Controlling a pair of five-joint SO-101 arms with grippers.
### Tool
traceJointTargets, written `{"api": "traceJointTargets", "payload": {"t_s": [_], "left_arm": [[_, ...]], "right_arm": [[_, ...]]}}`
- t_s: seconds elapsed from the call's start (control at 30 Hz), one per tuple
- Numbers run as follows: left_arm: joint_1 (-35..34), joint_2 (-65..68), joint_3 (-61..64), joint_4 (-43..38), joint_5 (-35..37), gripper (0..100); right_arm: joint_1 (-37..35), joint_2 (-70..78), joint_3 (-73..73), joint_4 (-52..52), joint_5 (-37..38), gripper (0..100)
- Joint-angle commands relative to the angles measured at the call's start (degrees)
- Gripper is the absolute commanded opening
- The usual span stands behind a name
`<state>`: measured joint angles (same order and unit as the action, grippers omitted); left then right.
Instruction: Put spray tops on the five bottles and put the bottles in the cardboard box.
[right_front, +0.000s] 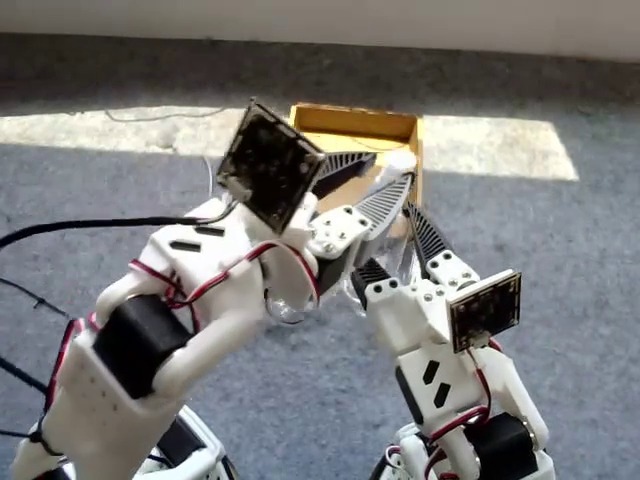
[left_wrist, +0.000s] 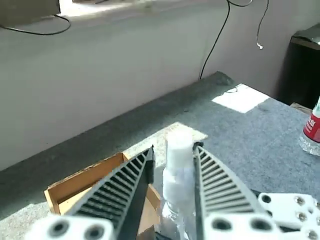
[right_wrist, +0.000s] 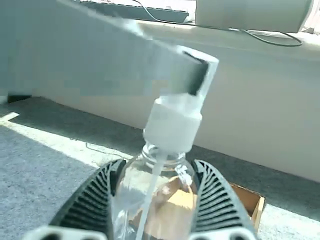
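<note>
A clear bottle (right_wrist: 155, 195) stands upright between the fingers of my right gripper (right_wrist: 155, 200), which is shut on its body. A white spray top (right_wrist: 177, 117) sits on the bottle's neck, its dip tube hanging inside. My left gripper (left_wrist: 172, 170) is opening around that spray top (left_wrist: 179, 152) from the side. In the high view the two grippers meet just in front of the cardboard box (right_front: 355, 125): the left gripper (right_front: 385, 180) is around the spray top (right_front: 400, 160), and the right gripper (right_front: 398, 255) holds the bottle (right_front: 397, 250) below it.
The open cardboard box (left_wrist: 85, 182) lies on grey carpet just behind the held bottle. Another bottle with a red label (left_wrist: 312, 130) stands farther off on the carpet. A wall and hanging cables lie beyond the table.
</note>
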<state>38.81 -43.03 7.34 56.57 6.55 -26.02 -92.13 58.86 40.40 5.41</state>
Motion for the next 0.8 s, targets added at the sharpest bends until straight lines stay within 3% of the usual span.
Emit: {"api": "traceJointTargets", "payload": {"t_s": [0.0,0.3,0.53,0.77], "left_arm": [[-2.0,-5.8,-0.3,-1.7,0.3,13],[-2.6,-4.7,-0.5,-11.3,-4.8,13],[-2.2,6.1,-6.9,-11.7,-4.7,13],[-0.2,7.7,-8.4,-8.4,-4.9,13]], "right_arm": [[1.1,0.1,-0.5,-1.3,0.4,0.4],[1.1,0.2,-0.4,-1.3,0.7,0.4],[1.1,0.2,-0.4,-1.3,0.7,0.4],[1.1,0.2,-0.4,-1.3,0.7,0.4]]}}
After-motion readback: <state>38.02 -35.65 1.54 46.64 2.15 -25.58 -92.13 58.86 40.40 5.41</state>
